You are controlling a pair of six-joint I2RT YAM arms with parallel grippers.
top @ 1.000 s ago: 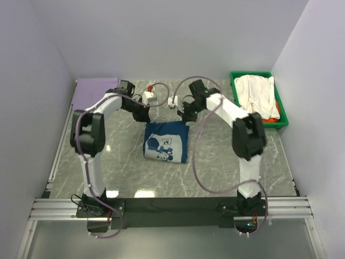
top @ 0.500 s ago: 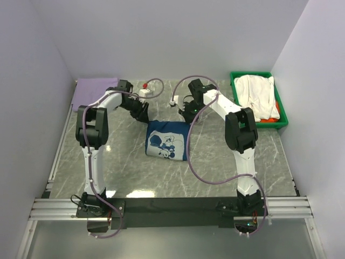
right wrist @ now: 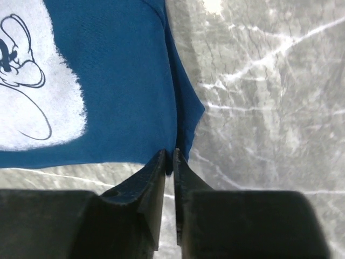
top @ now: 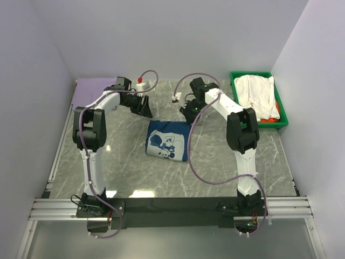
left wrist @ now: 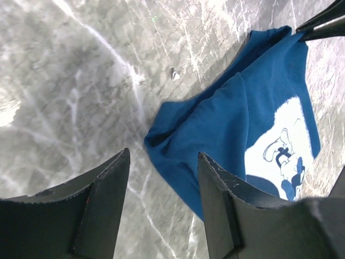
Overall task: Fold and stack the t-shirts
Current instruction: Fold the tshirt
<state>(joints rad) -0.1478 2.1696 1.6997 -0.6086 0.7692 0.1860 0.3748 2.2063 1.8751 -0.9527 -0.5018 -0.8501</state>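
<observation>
With the left gripper (left wrist: pixel 163 162) wide and empty, the right gripper (right wrist: pixel 169 154), narrow at the 1 o'clock corner of the navy t-shirt (top: pixel 168 141), hold unclear, risked dragging it unfolded.

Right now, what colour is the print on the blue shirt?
White, on the navy t-shirt; left wrist view shows best.

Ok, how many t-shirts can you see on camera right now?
4. A navy t-shirt lies mid-table, a lavender t-shirt at the far left corner, a white t-shirt in the green bin, an orange-red t-shirt under it. More may be hidden there.
</observation>
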